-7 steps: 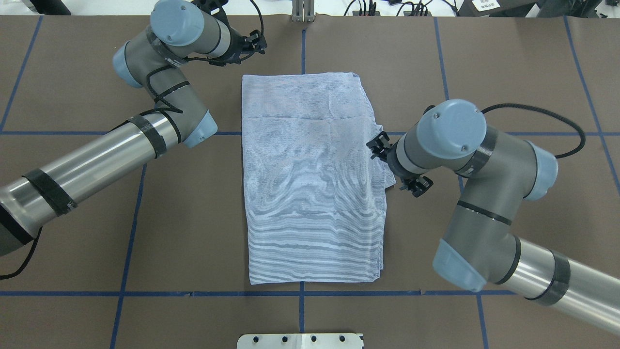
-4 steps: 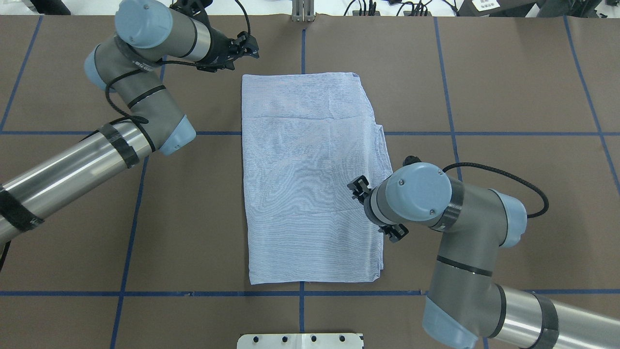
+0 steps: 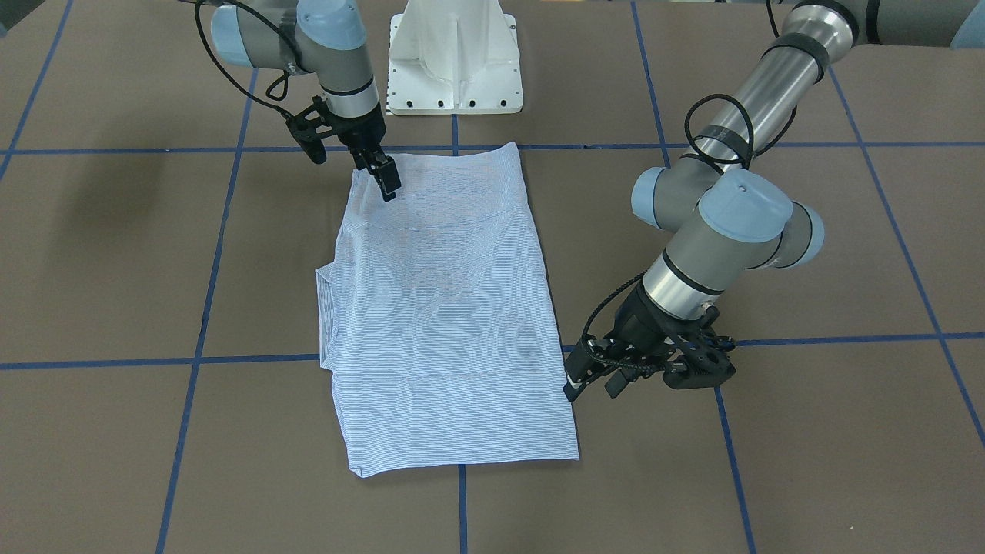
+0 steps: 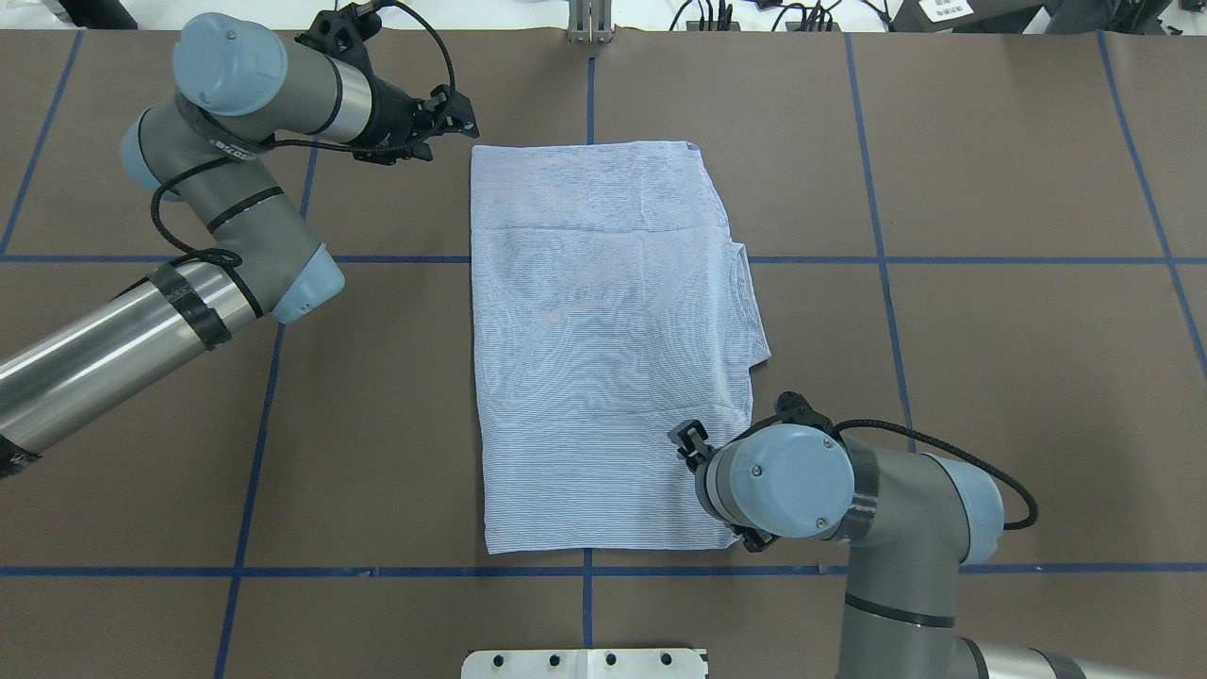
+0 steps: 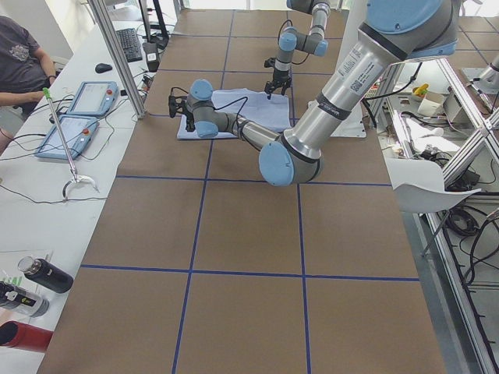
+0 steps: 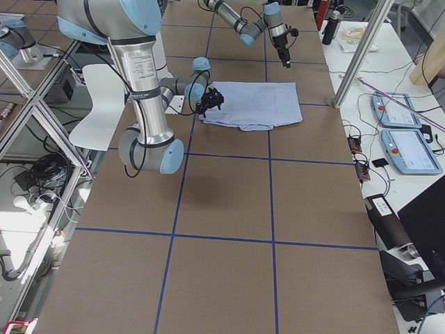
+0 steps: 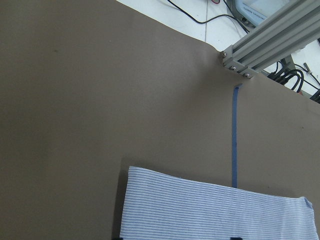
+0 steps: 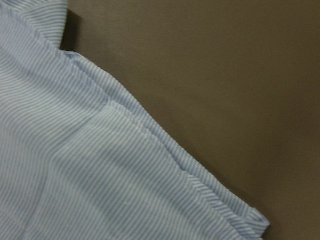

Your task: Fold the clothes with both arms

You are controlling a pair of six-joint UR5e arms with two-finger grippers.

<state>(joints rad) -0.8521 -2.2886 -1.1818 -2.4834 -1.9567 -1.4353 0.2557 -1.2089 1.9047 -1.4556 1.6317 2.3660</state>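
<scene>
The clothes, one light blue striped shirt [image 4: 603, 358], lie folded into a flat rectangle at the table's middle [image 3: 446, 308]. My left gripper [image 3: 591, 385] hovers low just off the shirt's far left corner, open and empty, pointing at the edge. In the left wrist view that shirt edge [image 7: 215, 210] fills the bottom. My right gripper [image 3: 387, 185] points down over the shirt's near right corner; it is wide open. From overhead it is hidden under its own wrist [image 4: 773, 481]. The right wrist view shows layered shirt hems [image 8: 100, 175] close up.
The white pedestal base [image 3: 454, 69] stands just behind the shirt's near edge. An aluminium post [image 4: 589, 24] rises at the table's far edge. Blue tape lines [image 4: 877, 259] grid the brown table. A person [image 5: 23, 54] sits by control tablets [image 5: 78, 109] beyond the far edge.
My right arm has travelled along the shirt's right edge toward the robot, down to the near right corner. My left arm's wrist has drawn back leftward beside the far left corner. The shirt stays still.
</scene>
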